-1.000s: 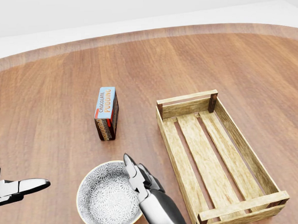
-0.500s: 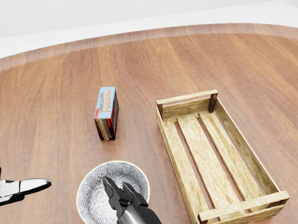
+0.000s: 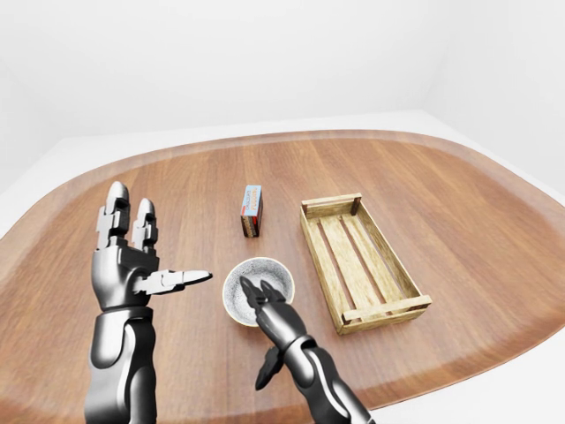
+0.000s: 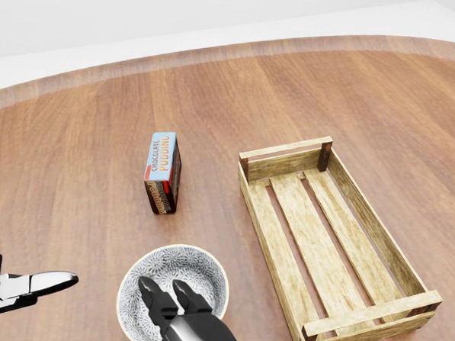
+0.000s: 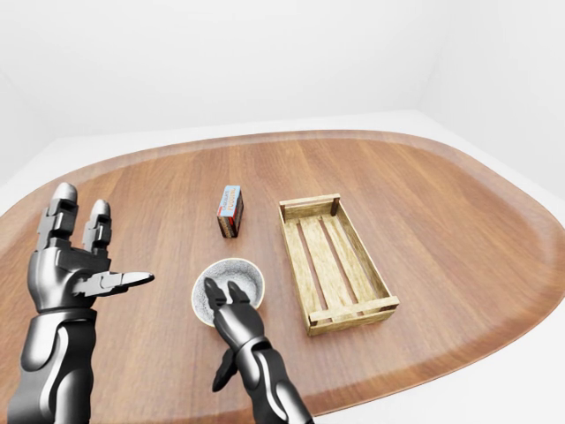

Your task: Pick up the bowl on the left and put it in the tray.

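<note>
Grey-patterned, the bowl point(image 4: 173, 298) sits on the table just left of the wooden tray point(image 4: 334, 237). The right hand point(image 3: 258, 296) reaches spread-fingered into it, gripping nothing; a thin pinch on the rim could tip the bowl. The left hand point(image 3: 132, 256) hovers wide, well apart

Grey-and-white floral bowl point(image 4: 172, 276), pale wooden tray point(image 4: 322, 234), reddish-brown table point(image 4: 285, 99)

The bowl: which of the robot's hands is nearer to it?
Right. The right hand reaches over the bowl; the left hand is raised apart, at its left.
</note>
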{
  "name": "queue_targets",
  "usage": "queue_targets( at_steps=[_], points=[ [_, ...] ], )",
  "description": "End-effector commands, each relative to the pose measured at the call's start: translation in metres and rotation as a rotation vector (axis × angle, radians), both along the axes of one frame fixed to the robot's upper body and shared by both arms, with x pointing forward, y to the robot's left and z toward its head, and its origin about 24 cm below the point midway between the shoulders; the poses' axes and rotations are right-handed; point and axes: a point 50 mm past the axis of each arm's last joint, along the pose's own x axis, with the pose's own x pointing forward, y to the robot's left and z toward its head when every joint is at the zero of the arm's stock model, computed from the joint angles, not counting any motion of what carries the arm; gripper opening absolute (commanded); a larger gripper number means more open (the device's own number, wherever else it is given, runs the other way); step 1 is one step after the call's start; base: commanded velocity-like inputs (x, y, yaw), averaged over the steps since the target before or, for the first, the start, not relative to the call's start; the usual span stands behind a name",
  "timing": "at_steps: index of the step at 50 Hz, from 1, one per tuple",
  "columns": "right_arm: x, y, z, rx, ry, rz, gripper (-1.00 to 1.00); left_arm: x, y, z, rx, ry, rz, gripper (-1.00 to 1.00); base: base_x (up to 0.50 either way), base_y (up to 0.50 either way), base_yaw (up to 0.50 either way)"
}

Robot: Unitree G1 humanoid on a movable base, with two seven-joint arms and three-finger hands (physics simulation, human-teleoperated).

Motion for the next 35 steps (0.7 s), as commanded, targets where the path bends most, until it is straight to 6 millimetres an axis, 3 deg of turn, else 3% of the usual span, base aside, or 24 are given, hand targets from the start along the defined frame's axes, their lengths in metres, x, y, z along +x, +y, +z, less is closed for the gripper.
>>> queue_targets(
  at_steps=[1,16,24,35],
  points=[
    [0.000,0.001,-0.004,-0.072,0.004,0.046,1.00,0.002,-0.013,-0.020,0.007,0.092,-0.022,1.00,0.00,0.00,0.00],
    [-0.003,0.000,-0.008,-0.149,0.017,0.092,1.00,0.002,-0.013,-0.019,0.007,0.088,-0.024,1.00,0.00,0.00,0.00],
    [0.001,-0.008,-0.017,-0.204,0.053,0.088,1.00,0.003,-0.014,-0.021,0.007,0.095,-0.025,1.00,0.00,0.00,0.00],
    [0.001,-0.017,-0.016,-0.253,0.047,0.096,1.00,0.003,-0.014,-0.022,0.006,0.100,-0.028,1.00,0.00,0.00,0.00]
  ],
)
